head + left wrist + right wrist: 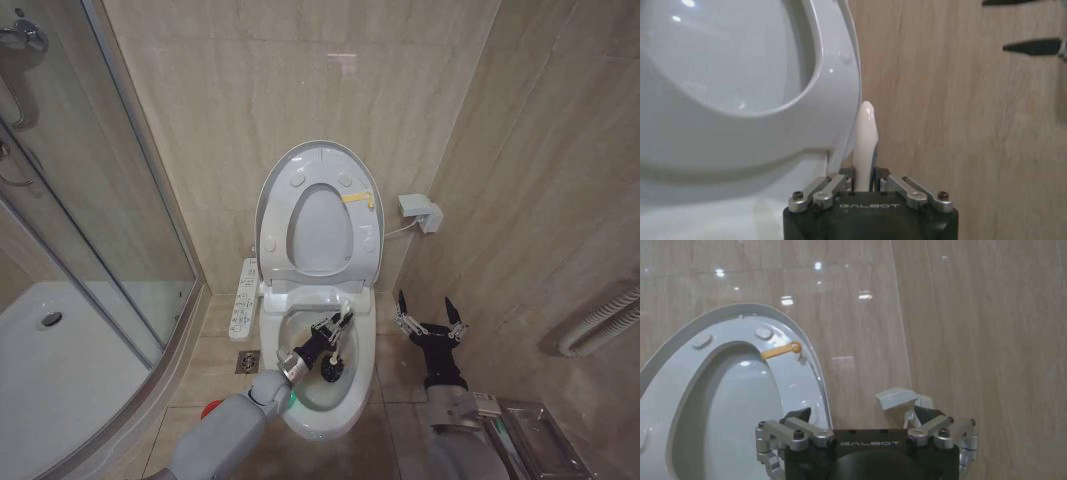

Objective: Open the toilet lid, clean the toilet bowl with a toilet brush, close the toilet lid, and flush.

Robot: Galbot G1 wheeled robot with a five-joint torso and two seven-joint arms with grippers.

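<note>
While "GALBOT"-marked left gripper (343,322) grips toilet brush (865,145), lid (310,158) upright

Grey arms, black wrists, silver-linked tools marked GALBOT

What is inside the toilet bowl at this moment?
Inside the toilet bowl, the left gripper holds the toilet brush, its dark head low in the basin. The gripper hides part of the handle.
</note>
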